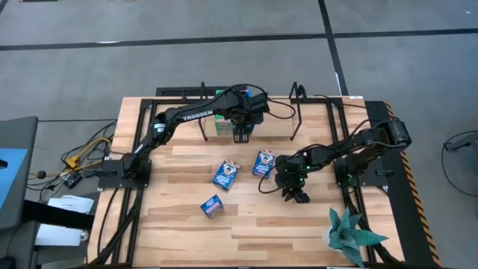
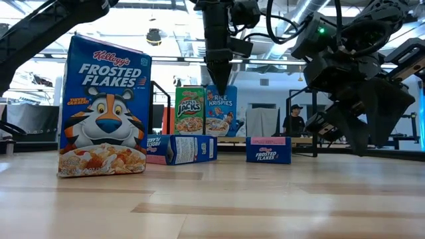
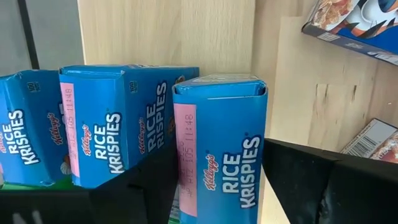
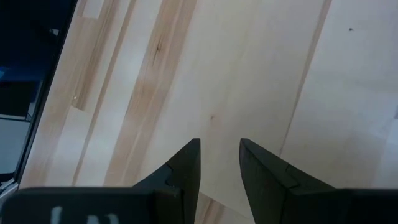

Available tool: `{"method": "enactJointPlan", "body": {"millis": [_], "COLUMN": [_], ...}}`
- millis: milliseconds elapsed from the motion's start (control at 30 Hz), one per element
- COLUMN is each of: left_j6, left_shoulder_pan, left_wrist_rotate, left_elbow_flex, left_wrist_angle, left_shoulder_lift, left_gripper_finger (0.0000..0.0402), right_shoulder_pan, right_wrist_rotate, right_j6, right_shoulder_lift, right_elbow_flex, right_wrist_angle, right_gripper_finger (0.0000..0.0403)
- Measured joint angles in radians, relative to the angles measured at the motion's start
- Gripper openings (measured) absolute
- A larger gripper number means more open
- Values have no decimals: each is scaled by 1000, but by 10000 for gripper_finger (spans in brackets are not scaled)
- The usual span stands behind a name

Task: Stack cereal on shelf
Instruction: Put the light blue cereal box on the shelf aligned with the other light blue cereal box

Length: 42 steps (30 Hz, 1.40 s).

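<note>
High view first. Saw the left arm stretched from the table's left side, up and across to the shelf at the far edge. Bent down at its end, with the left claw pointing straight down over the shelf, just beside a green box standing there.

Looked through the left wrist view next. Found a light blue Rice Krispies box standing upright inside that claw. Grip or no grip on it: could not tell. Found a second light blue box and a third light blue box standing in a row right beside it, all close together.

Checked the low view too. Saw the same claw hanging down from above, right over the light blue box, with the green box next to it on the shelf.

Saw the right arm reaching in from the table's right side, bent low toward the middle. Found the right claw near a dark blue box, but apart from it. Looked through the right wrist view and saw that claw partly open, with a small gap and nothing in it, over bare table.

Counted two more boxes out on the table, off the shelf: another dark blue box near the middle and a last dark blue box closer to the front edge.
</note>
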Motion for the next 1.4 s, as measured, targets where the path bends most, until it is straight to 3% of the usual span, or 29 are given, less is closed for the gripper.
{"method": "enactJointPlan", "body": {"millis": [667,1400], "left_j6": [-25,-37], "left_shoulder_pan": [-14,-79], "left_wrist_rotate": [-94,-316], "left_elbow_flex": [0,0], "left_wrist_angle": [1,-1], "left_shoulder_lift": [-1,-1], "left_gripper_finger": [224,224], "right_shoulder_pan": [0,6], "right_wrist_rotate": [0,0], "right_j6": [10,12], "right_shoulder_lift": [0,0], "right_elbow_flex": [0,0], "right_wrist_angle": [9,28], "right_gripper_finger": [136,136]}}
